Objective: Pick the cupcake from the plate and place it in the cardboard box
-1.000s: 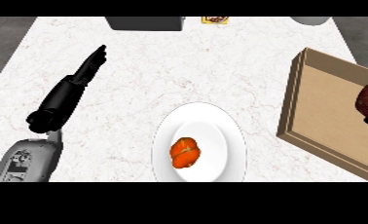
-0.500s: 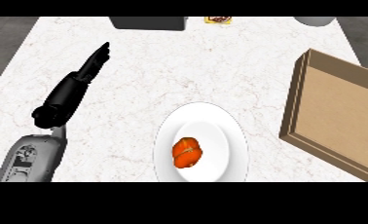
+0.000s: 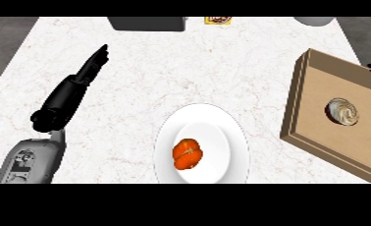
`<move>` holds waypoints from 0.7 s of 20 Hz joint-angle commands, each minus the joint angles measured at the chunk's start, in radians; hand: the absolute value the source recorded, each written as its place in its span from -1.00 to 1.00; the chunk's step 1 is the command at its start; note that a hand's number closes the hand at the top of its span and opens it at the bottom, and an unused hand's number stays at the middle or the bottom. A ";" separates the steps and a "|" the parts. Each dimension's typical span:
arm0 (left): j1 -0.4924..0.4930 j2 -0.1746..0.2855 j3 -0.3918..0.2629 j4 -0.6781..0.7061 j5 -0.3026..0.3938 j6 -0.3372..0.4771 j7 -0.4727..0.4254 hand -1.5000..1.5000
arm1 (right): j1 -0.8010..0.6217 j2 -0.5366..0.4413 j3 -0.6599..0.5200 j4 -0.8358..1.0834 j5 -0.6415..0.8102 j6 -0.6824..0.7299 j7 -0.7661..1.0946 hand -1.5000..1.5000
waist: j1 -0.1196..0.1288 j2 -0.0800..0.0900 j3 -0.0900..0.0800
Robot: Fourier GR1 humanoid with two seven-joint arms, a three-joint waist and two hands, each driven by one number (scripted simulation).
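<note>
While round swirled cupcake (image 3: pixel 342 111) lies in cardboard box (image 3: pixel 321 85) | left hand (image 3: pixel 72 92): fingers straight | smooth white plate (image 3: pixel 211 126)

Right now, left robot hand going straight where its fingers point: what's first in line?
Likely the dark block at the far edge; only bare counter before it. The left robot hand height is unclear, so contact is uncertain.

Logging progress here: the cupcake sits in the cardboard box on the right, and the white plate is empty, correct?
Not empty: the head view shows an orange-red food item on the white plate. The cupcake does sit in the cardboard box on the right.
</note>
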 commanded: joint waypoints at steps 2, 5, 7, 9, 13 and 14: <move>-0.005 -0.002 0.008 0.003 0.005 0.001 0.002 0.00 | -0.053 0.134 -0.172 0.099 -0.282 0.119 -0.070 -1.00 | -0.020 -0.003 0.001; 0.030 0.010 0.008 -0.014 0.000 -0.004 -0.006 0.00 | -0.087 0.180 -0.275 0.196 -0.462 0.235 0.037 -1.00 | -0.009 -0.006 -0.001; -0.003 0.007 0.012 -0.014 0.006 -0.004 0.018 0.00 | -0.122 0.188 -0.327 0.282 -0.538 0.270 0.119 -1.00 | -0.006 -0.001 -0.001; -0.006 0.017 0.025 0.024 0.007 -0.014 -0.022 0.00 | -0.201 0.137 -0.377 0.360 -0.595 0.312 0.230 -1.00 | -0.002 0.004 -0.002; -0.012 -0.013 -0.007 -0.047 0.009 -0.013 0.056 0.00 | -0.258 0.095 -0.431 0.529 -0.608 0.315 0.234 -1.00 | 0.011 0.005 0.001; -0.034 0.023 0.034 0.013 0.026 -0.040 0.015 0.00 | -0.268 0.079 -0.440 0.564 -0.601 0.319 0.217 -1.00 | 0.008 0.009 0.001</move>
